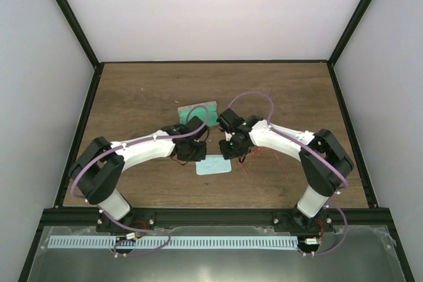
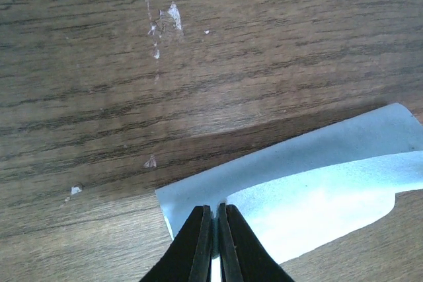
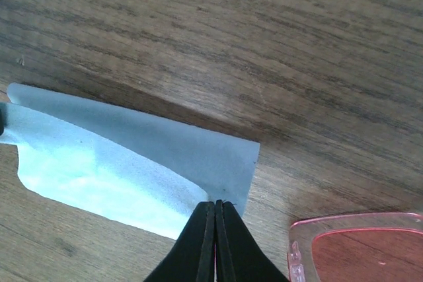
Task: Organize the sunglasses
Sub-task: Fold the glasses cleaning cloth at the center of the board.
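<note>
The sunglasses [image 3: 357,246], with a thin red frame and pinkish lens, lie on the table at the lower right of the right wrist view; in the top view they show as thin red lines [image 1: 250,160] beside the right gripper. A light-blue cloth [image 1: 213,166] lies between both grippers. My left gripper [image 2: 215,208] is shut on one corner of the cloth [image 2: 317,183], with that edge folded up over the rest. My right gripper [image 3: 216,203] is shut on the opposite corner of the cloth [image 3: 119,163]. Both grippers are low over the table [image 1: 197,153] [image 1: 232,150].
The flat grey case with green lining [image 1: 198,111] lies open just behind the grippers, partly hidden by the left wrist. The wooden table [image 1: 145,97] has black rails along its left, right and far edges.
</note>
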`<state>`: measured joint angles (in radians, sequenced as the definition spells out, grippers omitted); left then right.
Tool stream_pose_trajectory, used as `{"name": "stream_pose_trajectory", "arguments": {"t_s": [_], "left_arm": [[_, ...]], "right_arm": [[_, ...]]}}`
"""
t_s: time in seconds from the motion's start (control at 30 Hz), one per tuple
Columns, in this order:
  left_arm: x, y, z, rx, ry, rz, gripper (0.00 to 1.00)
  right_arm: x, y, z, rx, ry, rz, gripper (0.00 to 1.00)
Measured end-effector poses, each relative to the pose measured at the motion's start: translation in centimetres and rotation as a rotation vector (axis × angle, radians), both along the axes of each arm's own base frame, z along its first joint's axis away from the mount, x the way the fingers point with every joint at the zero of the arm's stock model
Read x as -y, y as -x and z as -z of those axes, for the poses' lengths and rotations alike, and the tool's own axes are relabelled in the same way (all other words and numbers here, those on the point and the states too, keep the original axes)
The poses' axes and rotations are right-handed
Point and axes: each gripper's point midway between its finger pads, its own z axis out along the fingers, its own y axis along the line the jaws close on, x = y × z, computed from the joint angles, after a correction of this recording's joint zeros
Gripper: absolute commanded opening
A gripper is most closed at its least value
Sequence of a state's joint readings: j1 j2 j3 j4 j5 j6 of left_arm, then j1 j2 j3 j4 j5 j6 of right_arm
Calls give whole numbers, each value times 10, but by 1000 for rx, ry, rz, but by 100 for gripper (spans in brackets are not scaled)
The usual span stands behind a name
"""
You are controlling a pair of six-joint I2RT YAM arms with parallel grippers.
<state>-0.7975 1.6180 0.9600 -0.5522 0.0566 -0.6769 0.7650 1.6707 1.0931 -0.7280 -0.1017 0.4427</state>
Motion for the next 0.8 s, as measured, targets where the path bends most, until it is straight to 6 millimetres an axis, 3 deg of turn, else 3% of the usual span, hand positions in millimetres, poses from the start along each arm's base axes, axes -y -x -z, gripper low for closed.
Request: {"name": "stream_pose_trajectory", "arguments": {"t_s": [0.33,0.8], "left_arm": [[-1,3,4,-12,0,3,4],[3,13,13,-47,1,30,4]], "right_arm": [[1,12,10,-31,6,-17,1],[1,15,12,-37,7,-19,1]]}}
